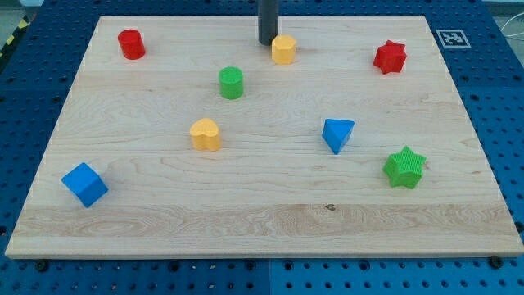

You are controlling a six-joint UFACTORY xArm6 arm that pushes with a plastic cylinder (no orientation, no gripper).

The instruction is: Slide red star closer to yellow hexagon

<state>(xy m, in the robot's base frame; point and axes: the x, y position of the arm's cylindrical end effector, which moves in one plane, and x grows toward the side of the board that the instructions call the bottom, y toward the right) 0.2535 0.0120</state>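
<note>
The red star (390, 56) lies near the view's top right of the wooden board (262, 213). The yellow hexagon (283, 49) lies at the top centre, well to the left of the red star. My tip (268, 42) stands on the board just left of the yellow hexagon, close to it or touching it; I cannot tell which. The rod rises out of the view's top edge.
A red cylinder (131, 43) is at top left. A green cylinder (232, 83) is below-left of the hexagon. A yellow heart-like block (205, 133), a blue triangle (337, 134), a green star (404, 167) and a blue cube (84, 184) lie lower down.
</note>
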